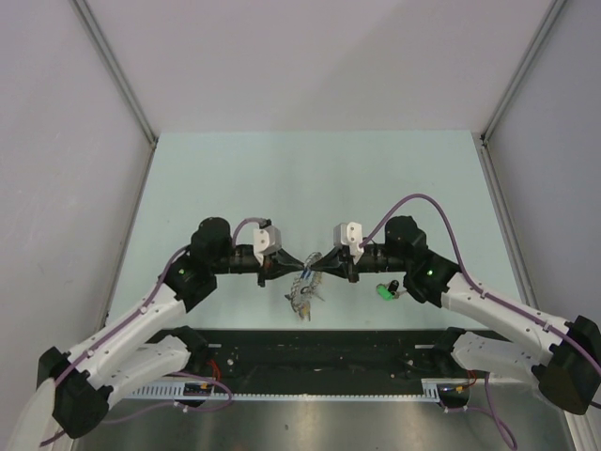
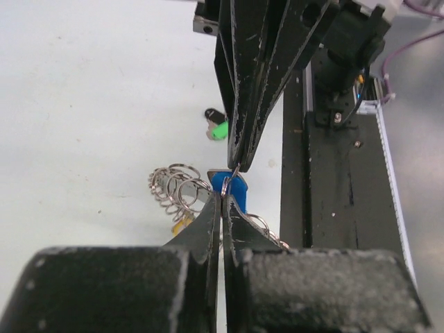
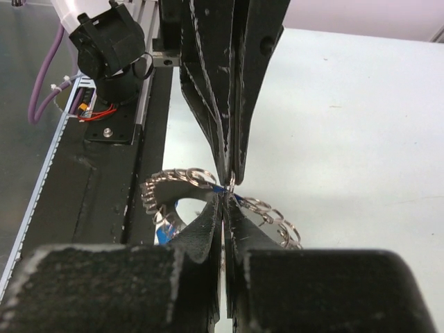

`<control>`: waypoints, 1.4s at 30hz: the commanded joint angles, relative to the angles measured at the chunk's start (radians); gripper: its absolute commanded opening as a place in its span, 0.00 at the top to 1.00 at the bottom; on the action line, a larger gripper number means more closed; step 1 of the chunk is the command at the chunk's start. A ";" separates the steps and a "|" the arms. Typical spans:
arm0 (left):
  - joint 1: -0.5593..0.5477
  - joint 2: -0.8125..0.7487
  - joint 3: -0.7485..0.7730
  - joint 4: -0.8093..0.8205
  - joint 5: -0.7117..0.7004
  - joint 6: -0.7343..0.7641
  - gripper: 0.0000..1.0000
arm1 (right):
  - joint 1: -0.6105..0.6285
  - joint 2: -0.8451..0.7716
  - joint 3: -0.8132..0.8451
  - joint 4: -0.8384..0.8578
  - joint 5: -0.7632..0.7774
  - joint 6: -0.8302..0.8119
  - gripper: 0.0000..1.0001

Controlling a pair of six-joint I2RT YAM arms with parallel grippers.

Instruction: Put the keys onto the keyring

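My two grippers meet tip to tip above the table's near middle. The keyring (image 1: 302,293) hangs below them, its wire loops (image 2: 177,186) fanning out to either side. My right gripper (image 3: 225,200) is shut on the keyring's (image 3: 182,182) edge. My left gripper (image 2: 223,195) is shut on a small wire loop at that edge. A blue key (image 2: 236,189) lies just past its tips. A yellow key (image 2: 182,222) peeks out under the loops. A green key (image 1: 383,292) and a black key (image 1: 391,284) lie loose on the table under the right arm.
The pale green table (image 1: 310,178) runs back to grey walls on both sides. A black rail (image 1: 319,352) with cabling crosses the near edge behind the arm bases. It also runs along the right of the left wrist view.
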 commanded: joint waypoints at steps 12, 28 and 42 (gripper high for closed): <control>0.034 -0.131 -0.133 0.398 -0.085 -0.363 1.00 | 0.013 0.006 0.015 0.035 0.004 0.002 1.00; -0.035 -0.163 -0.231 0.587 -0.264 -0.495 1.00 | 0.040 0.000 -0.054 0.211 0.064 0.088 1.00; -0.037 -0.200 -0.219 0.459 -0.454 -0.426 1.00 | 0.023 -0.022 -0.055 0.211 0.116 0.114 1.00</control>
